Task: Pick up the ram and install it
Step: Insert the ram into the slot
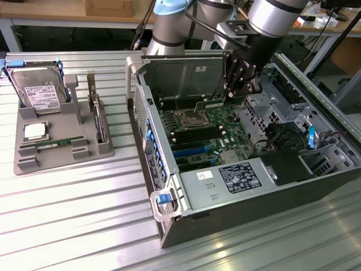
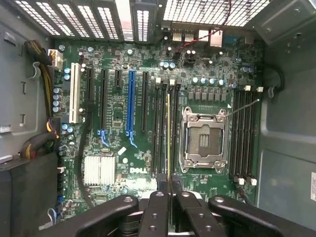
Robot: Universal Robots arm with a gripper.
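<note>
A: Tight quarters! The gripper (image 1: 236,90) is down inside the open case (image 1: 237,217), with the upright metal panel (image 1: 180,73) close by on the exterior view's left.

B: Its closed fingers (image 2: 157,207) pinch the ram (image 2: 168,133) edge-on over a narrow lane of black memory slots (image 2: 176,133).

A: The processor socket (image 2: 205,140) and its metal frame stand just beside that lane.

B: There's open air above the motherboard (image 2: 118,108), though. A black shroud (image 1: 285,166) crowds the exterior view's right, and bare table (image 1: 73,220) lies in front of the case.
</note>
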